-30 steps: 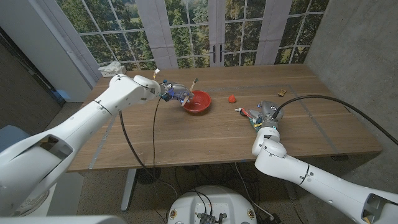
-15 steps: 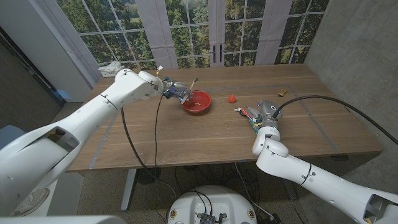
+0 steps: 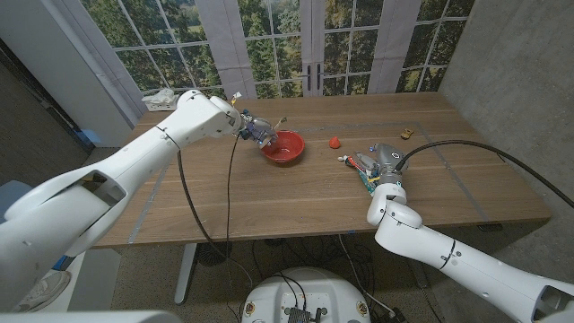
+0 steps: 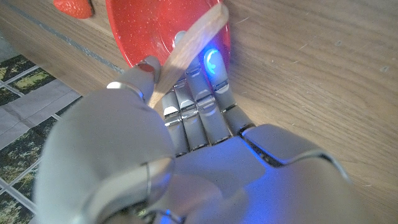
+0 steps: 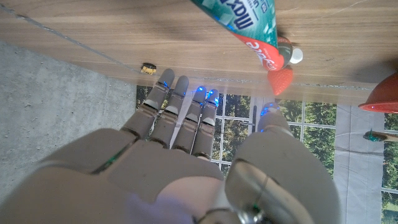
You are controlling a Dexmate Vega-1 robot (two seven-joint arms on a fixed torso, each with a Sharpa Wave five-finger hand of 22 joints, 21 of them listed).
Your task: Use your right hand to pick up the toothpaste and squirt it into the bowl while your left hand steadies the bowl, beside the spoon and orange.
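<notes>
Change: left arm swung further in over the table's far left since a second ago, elbow higher; bowl, toothpaste and right hand much as before.
Left fingers [image 4: 205,93]: over the near rim of the red bowl [image 3: 283,147] in the view, thumb on the other side of the wooden spoon; a real grip, on the rim or on the spoon, cannot be told.
Left hand [image 3: 254,131]: at the bowl's left edge in the head view.
Right fingers [image 5: 180,102]: spread straight, apart, holding nothing.
Right hand [image 3: 381,161]: just beside the toothpaste [image 3: 357,165], on its right, not closed on it.
Toothpaste: flat on the wooden table [image 3: 296,197], green and red tube, white cap pointing toward the bowl; well apart from the bowl.
Orange [image 3: 334,142]: small reddish piece between bowl and tube.
Step in hand: likely reaching for the tube.
Doing it well: lower the fingers across the tube's middle, thumb on the opposite side, close before lifting; keep the cap end free for aiming; keep left pressure light, since the spoon could tip out.
</notes>
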